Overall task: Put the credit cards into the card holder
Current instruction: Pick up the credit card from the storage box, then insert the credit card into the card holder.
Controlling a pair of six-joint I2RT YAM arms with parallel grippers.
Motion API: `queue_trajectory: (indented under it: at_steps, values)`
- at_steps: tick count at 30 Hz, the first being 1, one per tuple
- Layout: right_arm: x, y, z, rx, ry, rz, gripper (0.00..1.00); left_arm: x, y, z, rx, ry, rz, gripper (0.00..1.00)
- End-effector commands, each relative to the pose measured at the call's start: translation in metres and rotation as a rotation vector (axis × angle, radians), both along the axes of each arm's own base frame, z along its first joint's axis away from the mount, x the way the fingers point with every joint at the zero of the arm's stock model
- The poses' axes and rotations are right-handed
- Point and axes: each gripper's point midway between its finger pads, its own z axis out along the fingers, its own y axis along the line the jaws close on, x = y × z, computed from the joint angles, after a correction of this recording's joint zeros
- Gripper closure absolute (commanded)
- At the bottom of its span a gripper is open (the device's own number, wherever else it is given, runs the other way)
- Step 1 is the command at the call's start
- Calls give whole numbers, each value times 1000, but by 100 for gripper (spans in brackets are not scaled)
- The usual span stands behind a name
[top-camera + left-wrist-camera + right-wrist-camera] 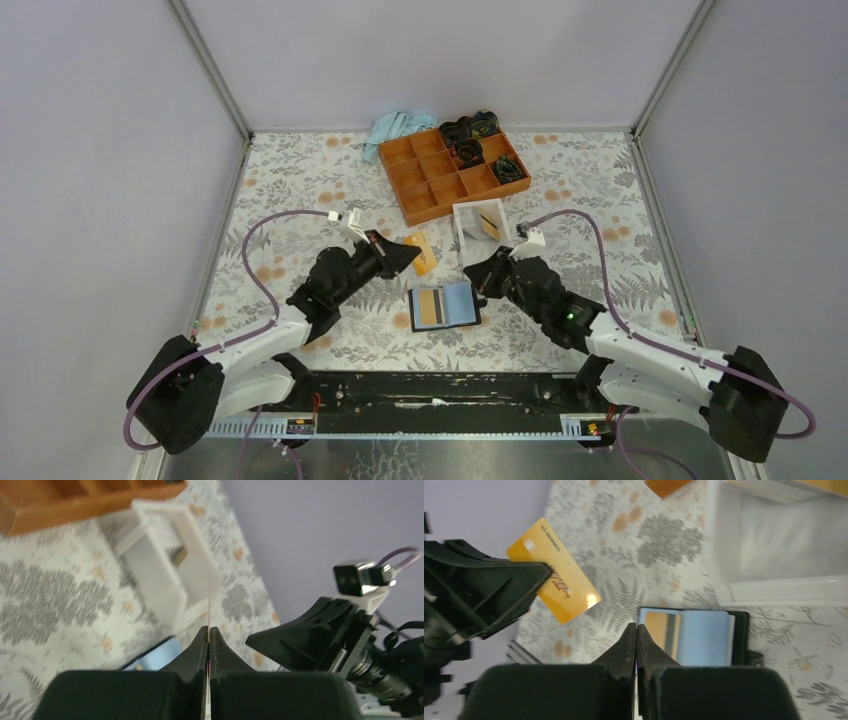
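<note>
Card holder (446, 306) open, one credit card (425, 250) aloft.
It lies flat just before the white box (467, 230), a second card (430, 308) inside; my left pincer (408, 256) grasps the raised card, my right pincer (477, 272) is clenched empty.
</note>
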Motion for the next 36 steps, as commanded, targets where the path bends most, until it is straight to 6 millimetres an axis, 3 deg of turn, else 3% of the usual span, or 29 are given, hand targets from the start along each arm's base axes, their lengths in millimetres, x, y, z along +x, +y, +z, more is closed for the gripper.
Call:
queue_trajectory:
  at_steps: [1,10,22,36]
  values:
    - [-3,-3,-37,-186,72,33,100,-20,-4,-55,132,184,-93,100]
    - [-6,6,-79,-278,168,79,100,-55,-23,-104,144,355,-246,100]
    - [-12,11,-103,-294,232,109,100,-80,-31,-121,67,465,-306,100]
    - [-13,-1,-125,-342,272,70,100,-70,-42,-124,16,492,-284,100]
